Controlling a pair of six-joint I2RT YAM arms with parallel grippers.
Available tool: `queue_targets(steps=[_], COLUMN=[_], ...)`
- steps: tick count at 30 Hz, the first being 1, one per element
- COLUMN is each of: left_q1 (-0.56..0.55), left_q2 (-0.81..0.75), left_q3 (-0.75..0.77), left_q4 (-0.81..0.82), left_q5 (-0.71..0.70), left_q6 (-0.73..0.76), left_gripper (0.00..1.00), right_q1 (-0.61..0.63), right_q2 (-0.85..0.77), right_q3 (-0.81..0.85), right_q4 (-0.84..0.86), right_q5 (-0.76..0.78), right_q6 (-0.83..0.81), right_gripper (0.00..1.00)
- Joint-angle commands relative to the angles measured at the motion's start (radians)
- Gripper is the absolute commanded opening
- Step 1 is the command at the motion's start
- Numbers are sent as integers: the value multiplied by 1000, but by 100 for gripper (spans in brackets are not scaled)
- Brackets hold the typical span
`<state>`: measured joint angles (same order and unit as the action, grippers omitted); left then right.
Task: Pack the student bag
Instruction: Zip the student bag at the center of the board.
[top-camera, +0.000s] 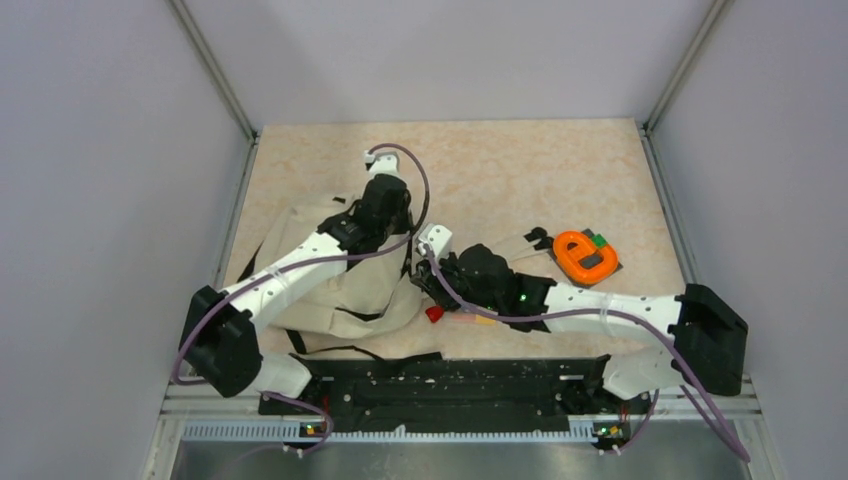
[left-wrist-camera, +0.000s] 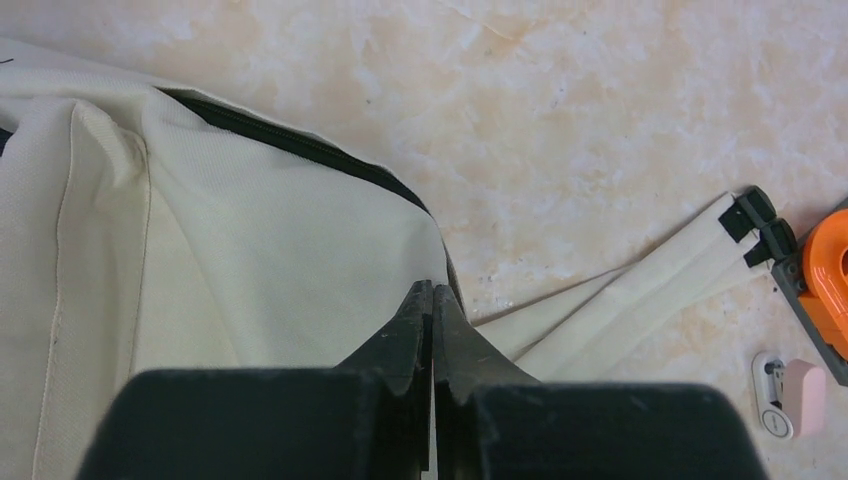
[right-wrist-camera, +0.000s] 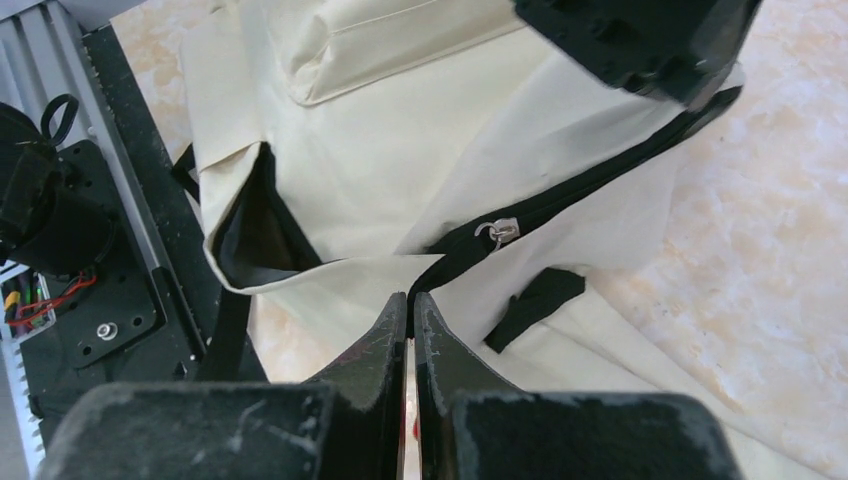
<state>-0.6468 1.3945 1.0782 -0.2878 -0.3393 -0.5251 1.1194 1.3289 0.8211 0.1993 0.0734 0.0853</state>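
Currently the student bag (top-camera: 360, 292) lies crumpled on the desk (top-camera: 520, 170), partly under the left arm. Left hand (left-wrist-camera: 432, 292) and right hand (right-wrist-camera: 410, 300) are both closed, tips at its zippered edge; whether fabric is pinched is unclear.

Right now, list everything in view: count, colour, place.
soft beige canvas backpack with black zippers: one, beige, left-centre of the table, under both arms
flat beige shoulder straps with black tips: two, beige, lying on the table to the bag's right
orange rounded plastic object on a dark grey base: one, orange, right of the bag
small red object: one, red, beside the right arm's wrist, kind unclear
small white and pink object: one, on the table near the orange one
beige marbled table: one, beige, under everything
left pincer: one, black, shut, tips at the bag's corner
right pincer: one, black, shut, tips at the bag's zipper edge
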Motion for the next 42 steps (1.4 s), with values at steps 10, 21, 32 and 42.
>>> queue_targets(steps=[10, 21, 32, 42], left_q1=[172, 221, 142, 70], left_q2=[126, 83, -221, -267], left_q3=[195, 204, -78, -203], left_q4=[238, 178, -32, -29], left_q5=[-7, 54, 235, 394], left_q6=[12, 143, 124, 17], left_gripper=[0, 44, 72, 76], right_q1=[79, 79, 79, 79], right_q2=[67, 101, 73, 17], right_q3=[22, 19, -18, -96], right_q4=[61, 83, 114, 117], right_q5=[-62, 64, 122, 180], right_q6=[34, 78, 79, 100], right_gripper=[0, 0, 0, 0])
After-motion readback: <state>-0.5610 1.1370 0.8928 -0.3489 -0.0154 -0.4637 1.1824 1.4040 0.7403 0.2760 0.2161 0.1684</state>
